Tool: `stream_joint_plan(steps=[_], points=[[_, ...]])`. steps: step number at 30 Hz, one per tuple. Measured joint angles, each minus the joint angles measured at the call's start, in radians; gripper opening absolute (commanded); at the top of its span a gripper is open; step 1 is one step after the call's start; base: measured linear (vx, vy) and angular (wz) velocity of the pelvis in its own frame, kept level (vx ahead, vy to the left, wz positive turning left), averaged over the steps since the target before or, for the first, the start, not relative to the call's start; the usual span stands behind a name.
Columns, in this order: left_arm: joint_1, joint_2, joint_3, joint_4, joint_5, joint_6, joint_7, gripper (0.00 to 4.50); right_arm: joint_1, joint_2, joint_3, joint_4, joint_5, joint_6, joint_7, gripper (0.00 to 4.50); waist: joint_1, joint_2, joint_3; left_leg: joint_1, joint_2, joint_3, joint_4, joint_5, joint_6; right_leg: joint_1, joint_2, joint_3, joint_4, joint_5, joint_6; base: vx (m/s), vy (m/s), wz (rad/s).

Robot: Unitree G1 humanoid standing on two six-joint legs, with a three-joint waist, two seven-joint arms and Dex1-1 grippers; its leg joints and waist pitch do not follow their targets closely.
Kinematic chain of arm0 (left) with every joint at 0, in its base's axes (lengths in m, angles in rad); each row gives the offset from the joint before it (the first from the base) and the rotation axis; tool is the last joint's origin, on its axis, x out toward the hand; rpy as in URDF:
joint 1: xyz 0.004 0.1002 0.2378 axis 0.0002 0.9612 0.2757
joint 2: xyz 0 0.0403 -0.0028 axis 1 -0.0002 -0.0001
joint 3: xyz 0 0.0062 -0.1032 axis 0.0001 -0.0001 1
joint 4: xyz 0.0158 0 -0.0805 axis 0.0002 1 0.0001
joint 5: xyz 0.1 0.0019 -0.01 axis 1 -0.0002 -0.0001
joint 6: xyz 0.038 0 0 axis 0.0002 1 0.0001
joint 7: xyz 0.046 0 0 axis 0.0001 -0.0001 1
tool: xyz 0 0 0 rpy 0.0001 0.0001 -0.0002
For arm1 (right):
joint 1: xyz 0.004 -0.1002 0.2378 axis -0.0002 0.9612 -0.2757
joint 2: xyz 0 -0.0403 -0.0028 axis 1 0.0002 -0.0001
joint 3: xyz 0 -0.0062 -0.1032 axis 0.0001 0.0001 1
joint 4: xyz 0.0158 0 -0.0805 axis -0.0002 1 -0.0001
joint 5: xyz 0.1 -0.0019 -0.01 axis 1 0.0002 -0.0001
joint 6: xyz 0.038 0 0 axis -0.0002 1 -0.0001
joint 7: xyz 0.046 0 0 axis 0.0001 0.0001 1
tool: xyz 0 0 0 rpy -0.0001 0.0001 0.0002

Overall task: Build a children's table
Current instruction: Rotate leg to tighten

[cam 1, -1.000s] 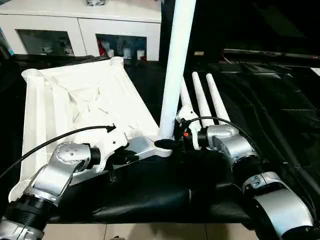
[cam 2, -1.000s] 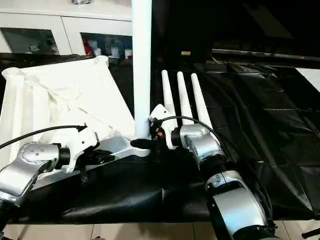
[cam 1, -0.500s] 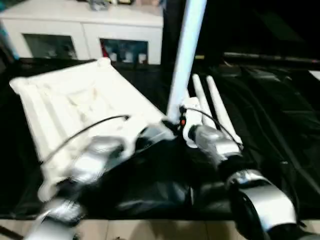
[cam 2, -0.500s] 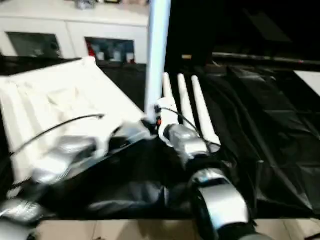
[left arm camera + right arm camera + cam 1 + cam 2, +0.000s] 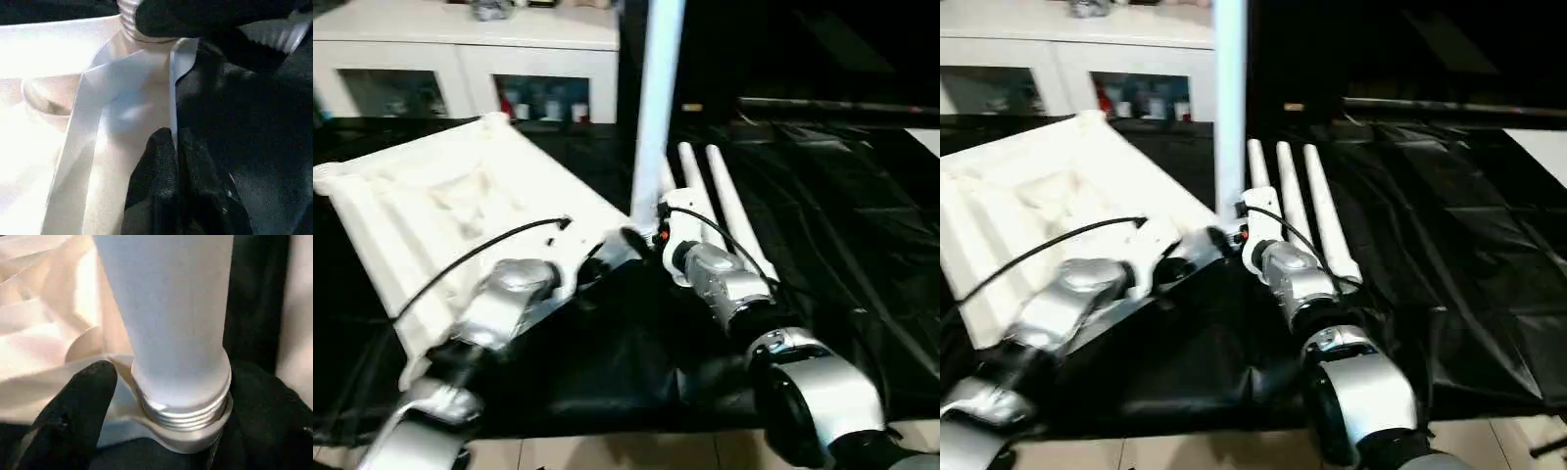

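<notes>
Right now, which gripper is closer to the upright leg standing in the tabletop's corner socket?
Right. The right gripper straddles the upright leg at its threaded base; the left gripper sits shut on the tabletop edge beside that corner.

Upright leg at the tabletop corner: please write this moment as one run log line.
upright leg: standing in tabletop corner socket, threads visible | right gripper: jaws around leg base | left gripper: shut on tabletop edge | spare legs: three, lying on black sheet
</notes>
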Motion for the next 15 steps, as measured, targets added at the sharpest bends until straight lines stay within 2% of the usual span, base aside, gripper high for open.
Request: stream_joint_plan(steps=[5, 7, 11, 15], points=[[0.062, 0.093, 0.001, -0.062, -0.018, -0.077, -0.110, 0.00, 0.038, -0.092, 0.102, -0.091, -0.047, -0.003, 0.239, 3.98, -0.003, 0.000, 0.000, -0.006, 0.000, 0.000, 0.000, -0.001, 0.002, -0.003, 0.000, -0.002, -0.001, -0.002, -0.002, 0.000, 0.000, 0.00], [0.103, 0.137, 0.001, -0.103, -0.042, -0.103, -0.176, 0.00, 0.061, -0.130, 0.135, -0.137, -0.054, -0.011, 0.335, 3.98, 0.003, 0.001, 0.000, -0.006, 0.000, 0.000, 0.000, -0.002, 0.004, -0.003, 0.000, -0.002, -0.001, -0.003, -0.003, 0.000, 0.000, 0.00], [0.144, 0.177, 0.000, -0.154, -0.062, -0.126, -0.250, 0.00, 0.070, -0.165, 0.165, -0.178, -0.070, -0.013, 0.444, 3.98, 0.014, 0.001, 0.001, -0.007, 0.000, 0.001, 0.001, -0.003, 0.004, -0.003, 0.000, -0.002, -0.001, -0.003, -0.003, 0.000, 0.000, 0.00], [0.156, 0.192, -0.001, -0.171, -0.065, -0.131, -0.278, 0.00, 0.071, -0.169, 0.168, -0.196, -0.067, -0.010, 0.493, 3.98, 0.015, 0.001, 0.001, -0.007, 0.000, 0.000, 0.003, -0.003, 0.004, -0.003, 0.000, -0.002, -0.001, -0.003, -0.003, 0.000, 0.000, 0.00]])
